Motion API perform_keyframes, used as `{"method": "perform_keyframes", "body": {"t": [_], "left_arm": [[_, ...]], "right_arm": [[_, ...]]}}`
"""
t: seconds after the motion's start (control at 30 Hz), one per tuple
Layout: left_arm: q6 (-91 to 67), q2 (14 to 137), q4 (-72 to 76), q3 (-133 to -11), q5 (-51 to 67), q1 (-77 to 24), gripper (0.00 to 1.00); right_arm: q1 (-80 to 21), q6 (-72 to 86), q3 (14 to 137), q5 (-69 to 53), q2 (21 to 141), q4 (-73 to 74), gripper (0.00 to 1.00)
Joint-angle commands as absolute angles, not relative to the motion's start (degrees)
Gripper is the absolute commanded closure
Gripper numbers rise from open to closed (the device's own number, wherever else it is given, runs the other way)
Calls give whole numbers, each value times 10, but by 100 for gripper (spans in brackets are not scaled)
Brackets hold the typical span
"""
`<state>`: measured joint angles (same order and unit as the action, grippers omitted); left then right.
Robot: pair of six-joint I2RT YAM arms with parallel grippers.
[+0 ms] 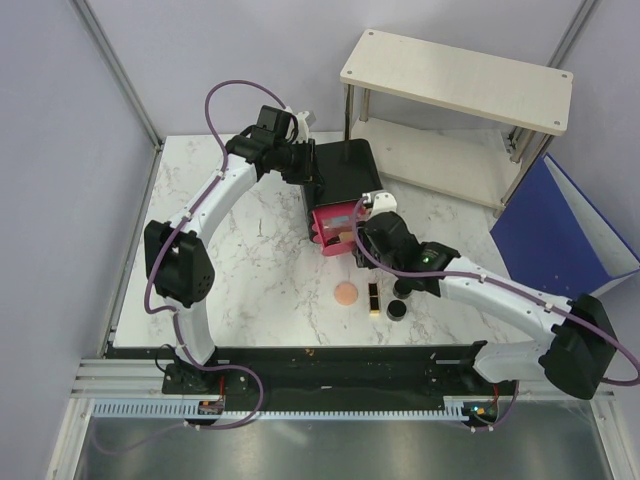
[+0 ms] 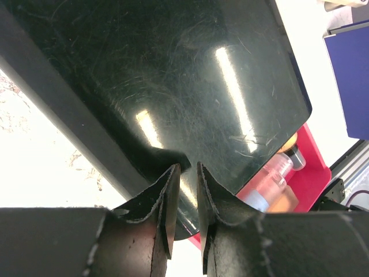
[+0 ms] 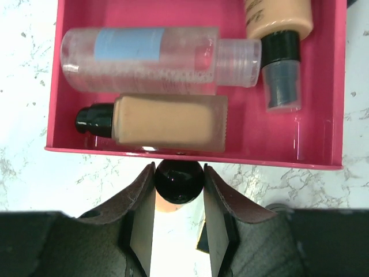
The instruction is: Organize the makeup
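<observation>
My right gripper (image 3: 179, 173) is shut on the small black round knob on the front of the open pink drawer (image 3: 323, 133). In the drawer lie a clear tube (image 3: 144, 60) and two tan bottles (image 3: 167, 121) (image 3: 277, 17), both with dark caps. In the top view the right gripper (image 1: 352, 232) is at the drawer's front. A round peach disc (image 1: 346, 293), a black-gold lipstick (image 1: 374, 297) and two black jars (image 1: 397, 309) lie on the table. My left gripper (image 2: 187, 173) is part open and empty, at the glossy top of the black box (image 2: 173, 69).
The black box (image 1: 345, 170) stands mid-table at the back. A white two-tier shelf (image 1: 460, 75) stands at the back right. A blue folder (image 1: 560, 225) lies at the right edge. The marble table (image 1: 250, 260) stretches left of the box.
</observation>
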<state>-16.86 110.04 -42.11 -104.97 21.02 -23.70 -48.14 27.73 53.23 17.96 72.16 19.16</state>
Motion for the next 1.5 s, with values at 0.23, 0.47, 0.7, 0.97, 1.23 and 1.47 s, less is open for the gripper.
{"method": "perform_keyframes", "body": {"t": [0.23,0.47,0.7,0.97,1.23,1.47], "left_arm": [[-119,1160,-589,-994,128,-233,71],[-116,1160,-589,-990,128,-233,71],[-115,1159,-589,-989,127,-233,71],[-114,1159,-588,-986,128,-233,71],[-113,1159,-592,-988,128,-232,71],[-113,1163,-592,-993,129,-233,71]], "right_arm": [[-482,214,633,223,800,85,100],[-482,200,692,233,862,67,100],[-481,189,739,261,920,66,100],[-480,189,777,277,963,65,93],[-480,197,795,251,979,82,74],[-480,214,723,217,905,86,39]]}}
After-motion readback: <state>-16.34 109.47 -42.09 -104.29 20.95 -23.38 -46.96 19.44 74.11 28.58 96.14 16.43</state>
